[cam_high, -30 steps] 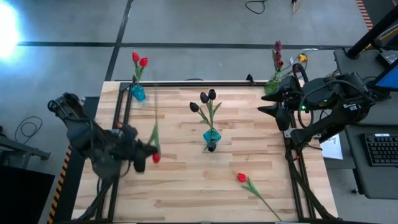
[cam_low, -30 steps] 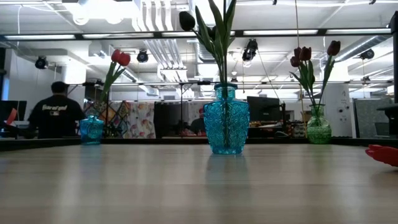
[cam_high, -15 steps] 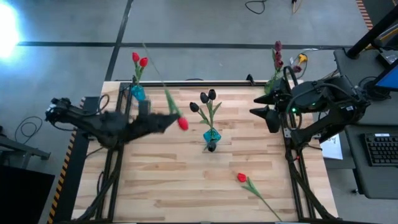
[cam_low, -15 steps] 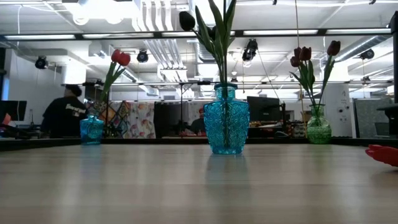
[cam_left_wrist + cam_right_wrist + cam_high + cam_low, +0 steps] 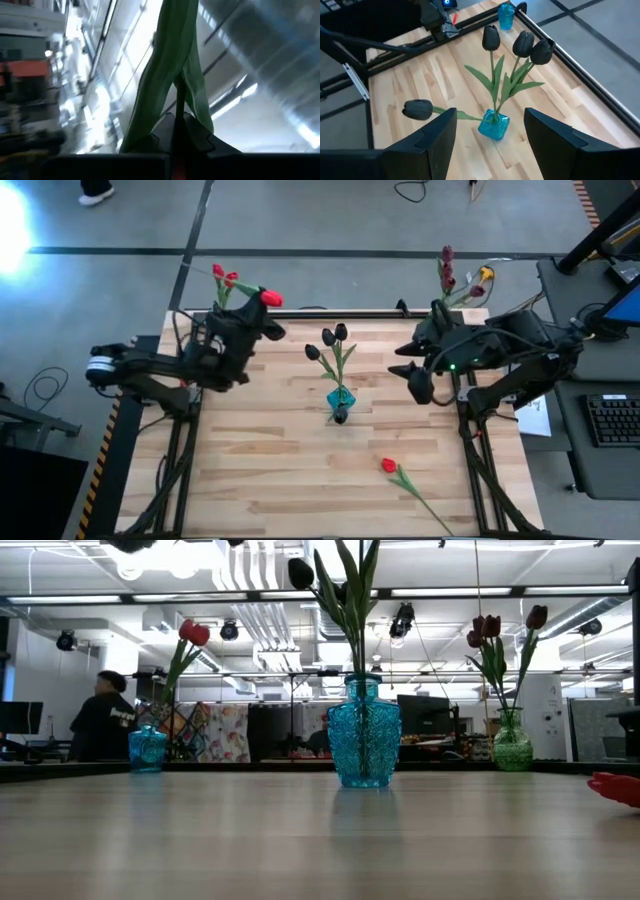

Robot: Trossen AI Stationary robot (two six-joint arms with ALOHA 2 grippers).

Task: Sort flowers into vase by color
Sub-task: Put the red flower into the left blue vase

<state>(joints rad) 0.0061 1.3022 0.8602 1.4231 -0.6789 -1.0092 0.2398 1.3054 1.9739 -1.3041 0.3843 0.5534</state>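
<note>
Red tulip (image 5: 270,298), clamped in left pincer (image 5: 262,332), now nearer corner vase (image 5: 221,330).

Both arms are dark, nearly black, built of bulky jointed segments with black cables looped along them. The left arm (image 5: 165,370) has a pale grey band at one joint. The right arm (image 5: 500,350) shows a small green light. The right claw (image 5: 490,137) has broad, matte black fingers (image 5: 437,137).

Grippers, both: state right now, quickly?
Left gripper: shut on a red artificial tulip with a green stem.
Right gripper: open, holding nothing.
</note>
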